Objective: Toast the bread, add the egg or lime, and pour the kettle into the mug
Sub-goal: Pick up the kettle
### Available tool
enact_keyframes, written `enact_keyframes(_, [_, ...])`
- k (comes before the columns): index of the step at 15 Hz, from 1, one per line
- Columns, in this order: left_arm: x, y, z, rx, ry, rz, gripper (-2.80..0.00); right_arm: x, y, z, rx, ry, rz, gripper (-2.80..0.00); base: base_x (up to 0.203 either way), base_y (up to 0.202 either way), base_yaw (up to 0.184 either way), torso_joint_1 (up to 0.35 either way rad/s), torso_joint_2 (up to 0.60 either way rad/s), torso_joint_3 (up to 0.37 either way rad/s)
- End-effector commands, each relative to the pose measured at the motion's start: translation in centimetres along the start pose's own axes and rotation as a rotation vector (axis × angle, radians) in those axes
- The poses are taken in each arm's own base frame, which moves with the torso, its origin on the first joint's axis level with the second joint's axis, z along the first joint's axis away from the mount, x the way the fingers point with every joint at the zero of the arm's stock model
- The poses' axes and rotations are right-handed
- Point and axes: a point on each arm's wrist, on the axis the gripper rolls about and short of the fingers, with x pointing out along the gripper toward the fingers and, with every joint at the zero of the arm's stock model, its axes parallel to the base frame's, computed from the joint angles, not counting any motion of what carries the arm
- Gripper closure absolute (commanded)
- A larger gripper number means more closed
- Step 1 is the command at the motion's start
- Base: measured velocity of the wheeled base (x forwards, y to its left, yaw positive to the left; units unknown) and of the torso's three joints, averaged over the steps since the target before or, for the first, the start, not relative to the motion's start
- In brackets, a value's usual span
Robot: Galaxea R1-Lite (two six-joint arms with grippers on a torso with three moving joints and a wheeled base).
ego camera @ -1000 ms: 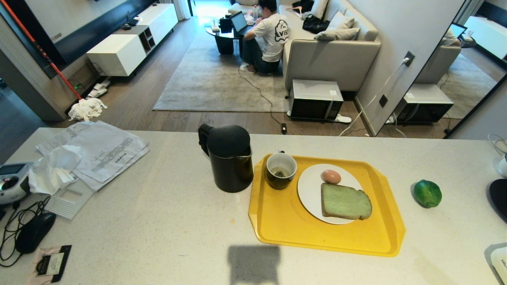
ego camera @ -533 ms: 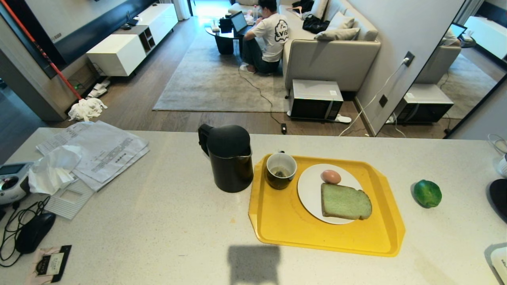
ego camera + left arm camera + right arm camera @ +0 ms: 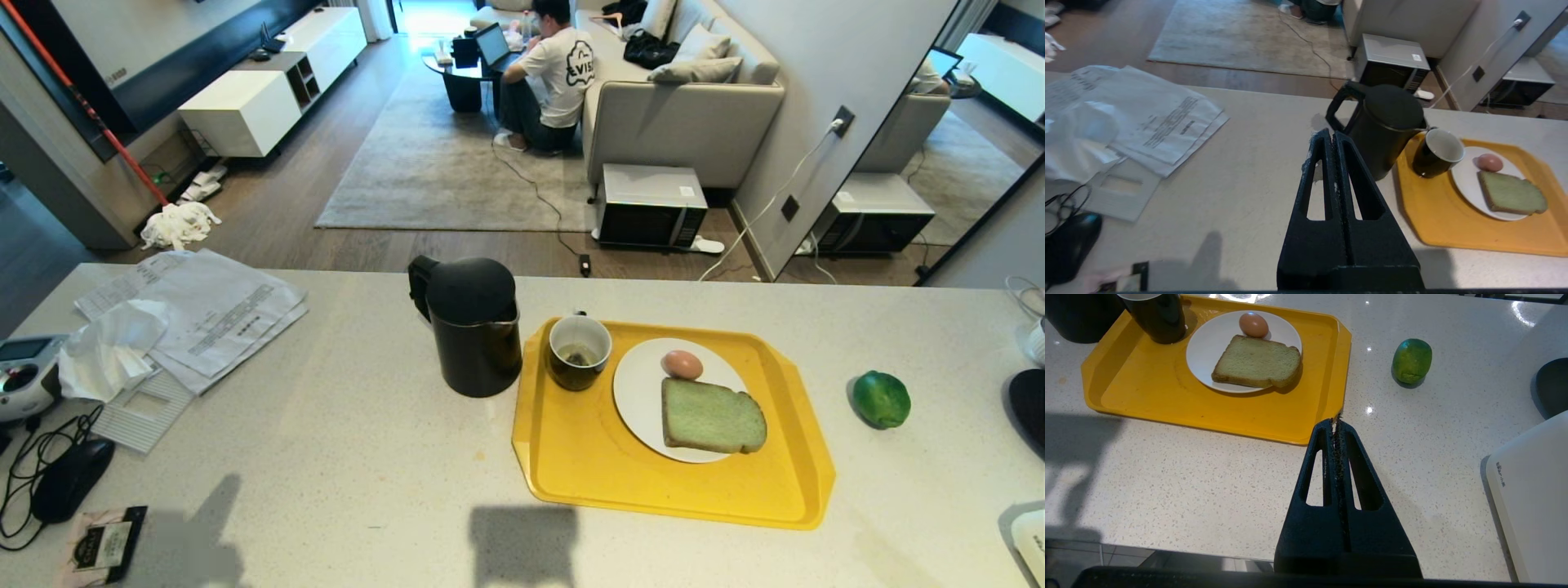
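A: Left gripper (image 3: 1334,136): what do I have at the fingers?

B: Fingers pressed together, nothing between them, held above the counter (image 3: 343,457). The kettle (image 3: 472,325) stands just beyond the tips, handle toward them; the mug (image 3: 578,351) sits past it on the yellow tray (image 3: 604,465).

A: And the right gripper (image 3: 1336,424)?

B: Also pressed together and empty. Its tips hang over the counter just off the tray's near edge. Ahead of them the bread (image 3: 1256,362) lies on the white plate (image 3: 1206,351) with the egg (image 3: 1253,324) touching its far side. The lime (image 3: 1412,360) rests on the counter, off the tray, well apart from the fingers.
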Motion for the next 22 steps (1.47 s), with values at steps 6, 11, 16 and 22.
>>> enact_keyframes(6, [10.7,4.3,-2.2,0.005,0.058,-0.108,0.0,0.0,0.0,0.0,0.0,0.001,-0.001,0.0,0.0,0.0,0.0,0.0,0.0,0.0])
enact_keyframes(11, [12.2,8.7,-8.6,-0.043,0.236,-0.159,0.0,0.0,0.0,0.0,0.0,0.001,0.002,0.0,0.0,0.0,0.0,0.0,0.0,0.0])
enact_keyframes(16, [16.1,12.2,-12.9,-0.083,0.339,-0.114,0.0,0.0,0.0,0.0,0.0,0.001,0.0,0.0,0.0,0.0,0.0,0.0,0.0,0.0])
enact_keyframes(22, [20.6,13.9,-13.9,-0.025,0.298,-0.205,-2.8,0.0,0.0,0.0,0.0,0.001,0.001,0.0,0.0,0.0,0.0,0.0,0.0,0.0])
